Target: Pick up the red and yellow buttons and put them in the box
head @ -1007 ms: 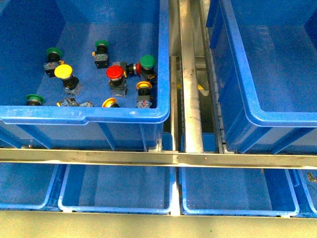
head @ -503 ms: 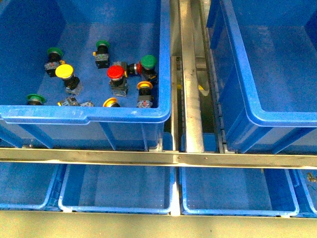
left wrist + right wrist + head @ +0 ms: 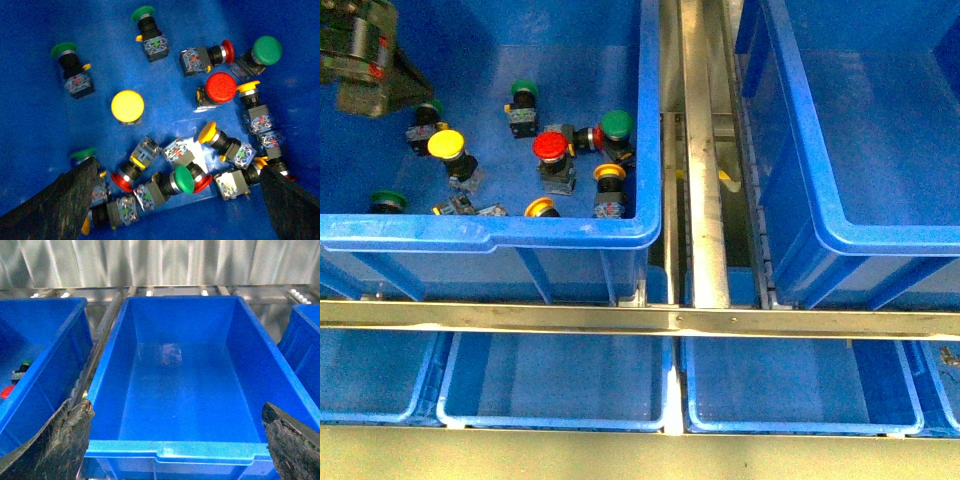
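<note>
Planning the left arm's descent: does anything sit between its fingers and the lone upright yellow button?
Nothing visible does. The left wrist view shows the yellow button cap-up, uncovered and standing alone, with the left gripper open.

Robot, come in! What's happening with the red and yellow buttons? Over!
Left gripper open over the red and yellow buttons. Right gripper open, facing the empty box. Green buttons mixed in, crowding them.

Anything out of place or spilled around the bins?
One thing: a small yellow piece lies in the gap beside the metal rail, outside both bins; too small to identify. The buttons in the left bin lie jumbled, many on their sides, none over its rim. The box holds no buttons yet.
</note>
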Controlling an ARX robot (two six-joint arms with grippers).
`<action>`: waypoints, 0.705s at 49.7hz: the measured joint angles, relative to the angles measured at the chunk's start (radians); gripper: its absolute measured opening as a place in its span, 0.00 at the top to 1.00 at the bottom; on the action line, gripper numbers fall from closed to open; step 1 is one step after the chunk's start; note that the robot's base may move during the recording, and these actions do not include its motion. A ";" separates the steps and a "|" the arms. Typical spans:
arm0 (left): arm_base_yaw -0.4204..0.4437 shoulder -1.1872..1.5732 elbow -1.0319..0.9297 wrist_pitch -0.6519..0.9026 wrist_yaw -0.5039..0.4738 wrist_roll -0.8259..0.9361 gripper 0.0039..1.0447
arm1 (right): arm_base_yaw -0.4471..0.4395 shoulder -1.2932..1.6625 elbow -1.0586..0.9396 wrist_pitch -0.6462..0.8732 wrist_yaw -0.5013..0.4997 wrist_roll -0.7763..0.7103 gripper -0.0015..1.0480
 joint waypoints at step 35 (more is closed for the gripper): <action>-0.048 0.463 0.354 -0.040 0.164 0.373 0.07 | 0.000 0.000 0.000 0.000 0.000 0.000 0.06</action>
